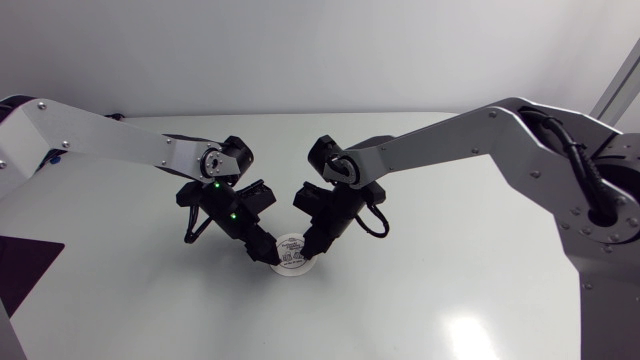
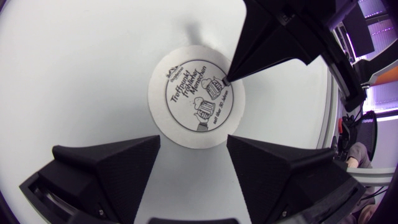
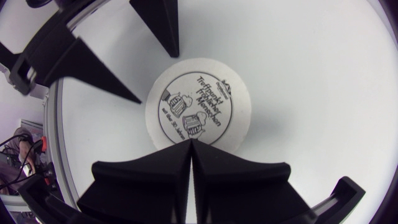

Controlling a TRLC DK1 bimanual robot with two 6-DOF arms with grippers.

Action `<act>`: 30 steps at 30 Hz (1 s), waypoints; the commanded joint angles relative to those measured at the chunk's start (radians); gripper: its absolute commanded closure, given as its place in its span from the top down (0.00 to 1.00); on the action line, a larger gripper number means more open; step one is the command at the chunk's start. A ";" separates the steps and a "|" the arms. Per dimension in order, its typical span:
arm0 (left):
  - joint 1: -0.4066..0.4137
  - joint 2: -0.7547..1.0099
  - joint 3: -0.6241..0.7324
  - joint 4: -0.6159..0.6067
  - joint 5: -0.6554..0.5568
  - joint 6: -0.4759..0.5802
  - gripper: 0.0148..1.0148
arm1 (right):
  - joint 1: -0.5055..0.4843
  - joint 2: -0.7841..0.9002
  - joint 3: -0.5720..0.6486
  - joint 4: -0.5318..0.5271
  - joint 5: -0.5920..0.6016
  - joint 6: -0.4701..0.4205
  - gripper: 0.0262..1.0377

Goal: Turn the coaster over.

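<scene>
1. Left fingers (image 2: 112, 165): two broad matte black wedges, spread wide, tips flanking the near rim of the coaster (image 2: 196, 96); contact with it not clear.
2. Right fingers (image 3: 155, 177): pressed together with only a thin seam between, gripping nothing, joint tip set on the coaster's printed face near its rim, opposite the left pair.
3. Coaster: thin, round card disc, white with black line drawing and lettering inside a ring, printed side up; flat on the surface (image 1: 450, 290), toward its near edge, slightly left of that edge's middle.
4. Surface: smooth, white, faintly glossy.
5. Left arm (image 1: 100, 135) and right arm (image 1: 450, 140): silver-grey links, black joints, converging over the coaster.
</scene>
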 commanded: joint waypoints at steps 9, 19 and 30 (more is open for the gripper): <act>0.044 -0.023 0.014 -0.025 0.032 0.005 0.74 | -0.021 -0.033 -0.096 0.041 -0.007 -0.027 0.02; 0.044 0.011 0.058 -0.045 0.052 -0.010 0.89 | -0.026 0.000 -0.076 0.038 -0.007 -0.022 0.02; 0.033 0.102 0.123 -0.132 0.098 -0.015 0.96 | -0.047 0.010 -0.079 0.034 -0.021 -0.030 0.02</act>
